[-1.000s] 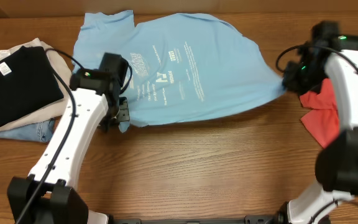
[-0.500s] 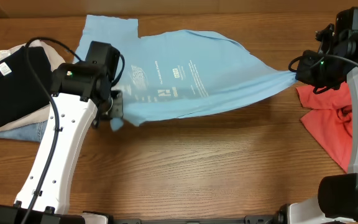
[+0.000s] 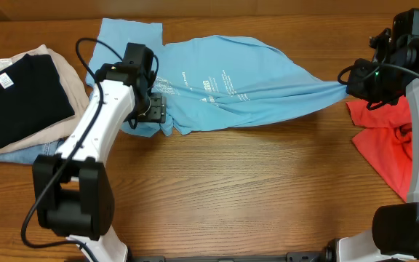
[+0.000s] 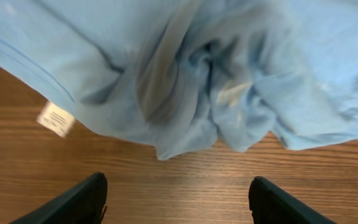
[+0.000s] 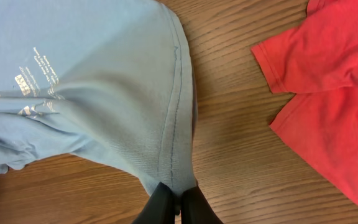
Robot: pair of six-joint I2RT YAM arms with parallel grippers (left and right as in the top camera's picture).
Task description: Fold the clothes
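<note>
The light blue T-shirt (image 3: 224, 91) lies stretched and wrinkled across the back of the table, white print up. My left gripper (image 3: 156, 110) hovers at its bunched left end. In the left wrist view that gripper (image 4: 178, 190) stands open over bare wood, with the crumpled blue shirt (image 4: 185, 93) and its white label (image 4: 56, 118) just ahead. My right gripper (image 3: 345, 86) is shut on the shirt's right end; its fingers (image 5: 178, 202) pinch the seamed edge of the blue shirt (image 5: 92, 81). The red T-shirt (image 3: 384, 145) lies crumpled at the far right, also seen as red T-shirt (image 5: 328, 81).
A pile of other garments sits at the left: a black one (image 3: 17, 98) on top of a beige one (image 3: 58, 64), with denim (image 3: 44, 153) underneath. The left arm's cable loops above that pile. Wooden tabletop (image 3: 238, 189) fills the front.
My left gripper has opened and let go of the blue shirt, moving back and to the right. The shirt's left end now lies bunched. The right gripper rose, then held.
</note>
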